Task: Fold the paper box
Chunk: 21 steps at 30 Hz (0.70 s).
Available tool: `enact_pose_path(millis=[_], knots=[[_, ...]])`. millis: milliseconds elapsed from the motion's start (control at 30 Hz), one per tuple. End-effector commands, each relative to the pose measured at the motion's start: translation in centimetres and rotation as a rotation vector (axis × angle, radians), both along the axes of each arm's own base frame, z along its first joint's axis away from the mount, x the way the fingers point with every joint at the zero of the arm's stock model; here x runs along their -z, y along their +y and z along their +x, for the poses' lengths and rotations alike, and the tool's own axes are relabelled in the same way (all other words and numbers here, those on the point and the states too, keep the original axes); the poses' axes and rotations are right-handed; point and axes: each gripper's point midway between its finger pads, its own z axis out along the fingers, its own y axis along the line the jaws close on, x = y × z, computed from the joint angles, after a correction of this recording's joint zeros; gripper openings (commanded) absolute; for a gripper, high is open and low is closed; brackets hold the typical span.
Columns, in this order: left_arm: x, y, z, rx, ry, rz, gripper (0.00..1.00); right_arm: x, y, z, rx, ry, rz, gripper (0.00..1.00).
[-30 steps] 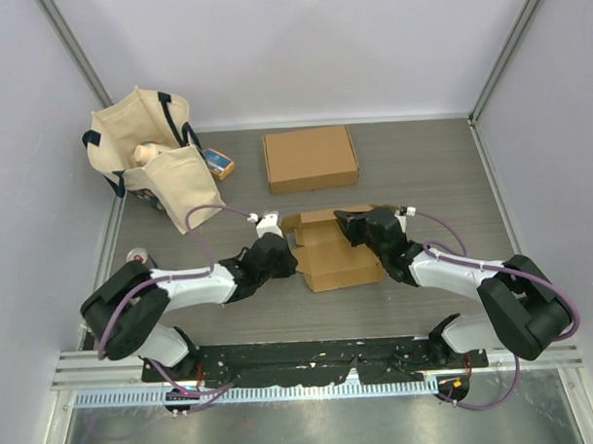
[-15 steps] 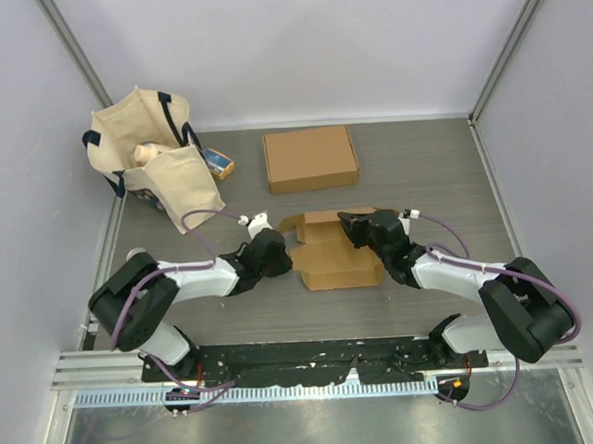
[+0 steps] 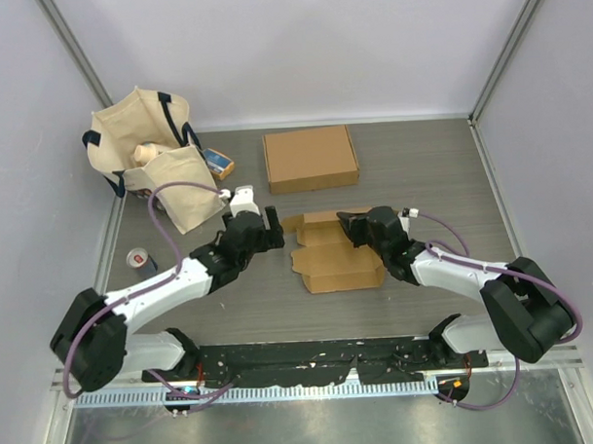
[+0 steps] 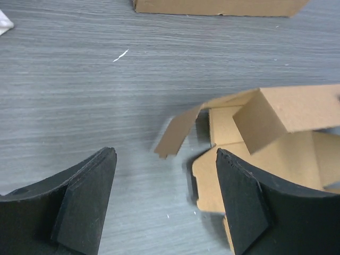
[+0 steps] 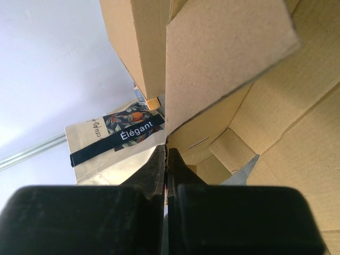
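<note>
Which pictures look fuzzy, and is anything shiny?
Right wrist view: the right gripper looks soft, too near the lens, though the lettering on the bag is readable. Left wrist view: the paper box has slightly smeared edges. Top view: even light, soft shadows, a sheen on the metal sheet at the front.

left tool [image 4: 165, 159] stands wide apart beside the part-folded paper box [image 4: 276, 114].

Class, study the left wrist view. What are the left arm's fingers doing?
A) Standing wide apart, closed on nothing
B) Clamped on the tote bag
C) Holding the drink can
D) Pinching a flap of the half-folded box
A: the left fingers stand wide apart above the table, closed on nothing, with the half-folded box lying just ahead of them.
</note>
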Motion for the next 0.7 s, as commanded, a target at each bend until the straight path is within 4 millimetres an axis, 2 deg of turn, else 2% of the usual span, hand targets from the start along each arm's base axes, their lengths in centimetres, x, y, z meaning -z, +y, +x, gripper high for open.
enact_pose_path(millis=[0,33,67,133,167,200,233,300,333,367,467,533,667], knots=[[1.0,-0.6,2.0,0.049,0.025,0.162,0.79,-1.6,0.5,0.9,0.010,-0.025,0.015,0.02],[1.1,-1.0,2.5,0.051,0.027,0.164,0.78,-1.6,0.5,0.9,0.010,-0.027,0.014,0.02],[2.2,-1.0,2.8,0.043,0.045,0.190,0.76,-1.6,0.5,0.9,0.010,-0.026,0.009,0.02],[2.1,-1.7,3.7,0.045,0.034,0.196,0.75,-1.5,0.4,0.9,0.009,-0.027,0.002,0.02],[3.0,-1.9,4.0,0.051,0.052,0.212,0.72,-1.3,0.4,0.9,0.008,-0.023,-0.002,0.02],[3.0,-2.2,4.2,0.065,0.057,0.221,0.70,-1.1,0.3,0.8,0.009,-0.019,-0.003,0.02],[2.4,-2.7,4.7,0.066,0.049,0.215,0.65,-1.0,0.2,0.7,0.012,-0.018,-0.004,0.02],[3.0,-2.8,4.8,0.068,0.080,0.235,0.51,-0.7,0.1,0.6,0.014,-0.013,-0.006,0.02],[2.4,-3.3,5.1,0.075,0.079,0.217,0.45,-0.7,0.1,0.5,0.013,-0.014,-0.008,0.02],[2.3,-3.6,5.1,0.084,0.090,0.201,0.31,-0.6,0.0,0.6,0.016,-0.012,-0.011,0.02],[1.4,-5.2,4.6,0.125,0.133,0.122,0.12,-0.4,0.0,0.6,0.015,-0.007,-0.017,0.02],[0.4,-6.7,4.0,0.158,0.163,0.038,0.07,0.1,0.0,0.5,0.013,-0.001,-0.029,0.02],[-0.2,-8.5,3.1,0.182,0.222,-0.081,0.02,0.8,-0.2,0.2,0.012,-0.008,-0.027,0.02]])
